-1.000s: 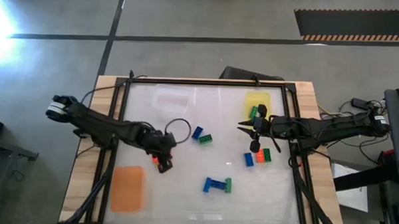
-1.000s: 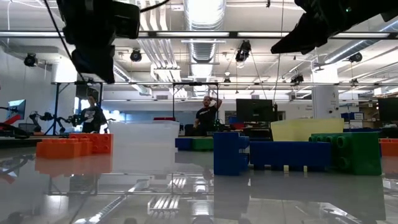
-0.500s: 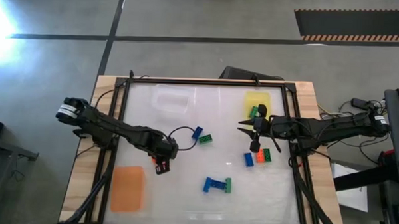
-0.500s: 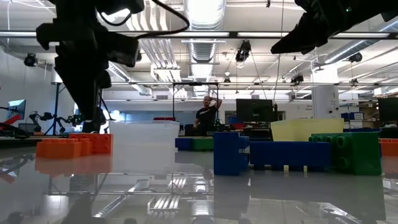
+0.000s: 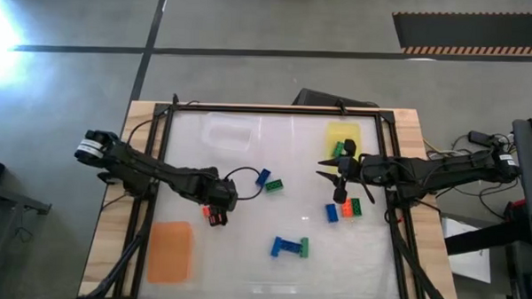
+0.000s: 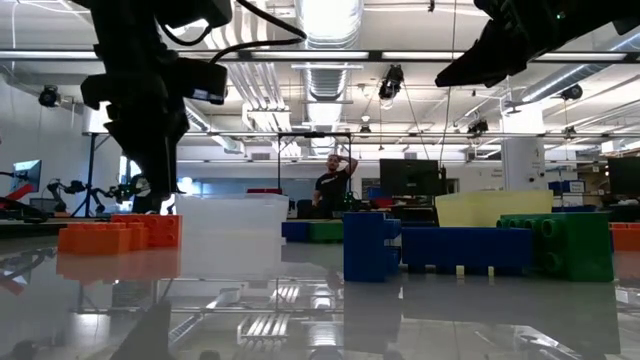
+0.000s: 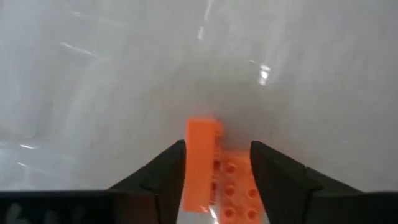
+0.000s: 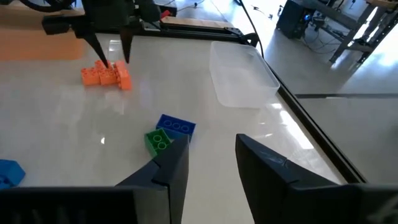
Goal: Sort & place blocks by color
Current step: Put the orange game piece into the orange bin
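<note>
A cluster of orange blocks [image 5: 214, 218] rests on the table left of centre, also seen in the right wrist view [image 8: 106, 75] and the low view [image 6: 120, 233]. My left gripper [image 7: 217, 169] stands open over it, pointing down, one finger on each side. My right gripper [image 8: 211, 163] hovers open and holds nothing, above the table's right part [image 5: 329, 174]. Blue-and-green blocks [image 5: 269, 181] lie at the centre, and another blue-and-green group [image 5: 289, 247] lies nearer the front edge. A blue, orange and green group [image 5: 344, 208] lies at the right. A green block [image 5: 339, 149] sits on the yellow mat [image 5: 346, 131]. My left gripper comes at the orange blocks from above. One finger [image 7: 169, 174] stands right beside the long side [image 7: 194, 167] of the taller brick; whether it touches, I cannot tell. The blocks sit on the table.
An orange mat [image 5: 169, 251] lies at the near left and a clear bin [image 5: 231, 130] at the far left. A black frame [image 5: 276, 109] runs around the table top. People stand in the room beyond the table [image 6: 330, 185].
My left gripper has come down over the orange blocks, which stay on the table. My right arm has kept still.
</note>
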`<act>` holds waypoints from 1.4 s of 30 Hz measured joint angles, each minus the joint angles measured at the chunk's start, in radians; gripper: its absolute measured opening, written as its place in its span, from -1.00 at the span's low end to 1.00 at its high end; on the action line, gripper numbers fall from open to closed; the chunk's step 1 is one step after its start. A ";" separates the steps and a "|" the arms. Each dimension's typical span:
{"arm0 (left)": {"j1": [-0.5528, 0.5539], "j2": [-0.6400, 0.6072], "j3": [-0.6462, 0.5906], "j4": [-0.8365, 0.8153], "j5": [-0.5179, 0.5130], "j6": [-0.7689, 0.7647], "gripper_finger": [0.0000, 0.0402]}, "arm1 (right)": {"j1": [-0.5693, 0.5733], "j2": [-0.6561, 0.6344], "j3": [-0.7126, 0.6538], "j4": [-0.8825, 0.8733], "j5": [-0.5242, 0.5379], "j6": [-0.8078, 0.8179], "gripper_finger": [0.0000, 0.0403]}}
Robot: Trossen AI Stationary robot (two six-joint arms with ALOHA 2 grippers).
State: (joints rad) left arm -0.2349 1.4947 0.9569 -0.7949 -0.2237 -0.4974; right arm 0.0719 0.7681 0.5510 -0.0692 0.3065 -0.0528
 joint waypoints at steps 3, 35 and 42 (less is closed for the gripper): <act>0.005 0.000 -0.004 0.001 -0.003 0.024 -0.07 | 0.000 0.000 0.000 0.000 0.000 0.004 -0.37; 0.039 -0.001 -0.183 0.265 -0.021 0.039 -0.06 | 0.000 0.000 0.000 -0.002 0.000 0.008 -0.35; 0.046 -0.001 -0.183 0.264 -0.044 0.041 -0.06 | 0.000 0.000 0.000 -0.002 0.001 0.008 -0.35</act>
State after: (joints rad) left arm -0.1890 1.4937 0.7742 -0.5305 -0.2675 -0.4567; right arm 0.0715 0.7681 0.5510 -0.0708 0.3072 -0.0452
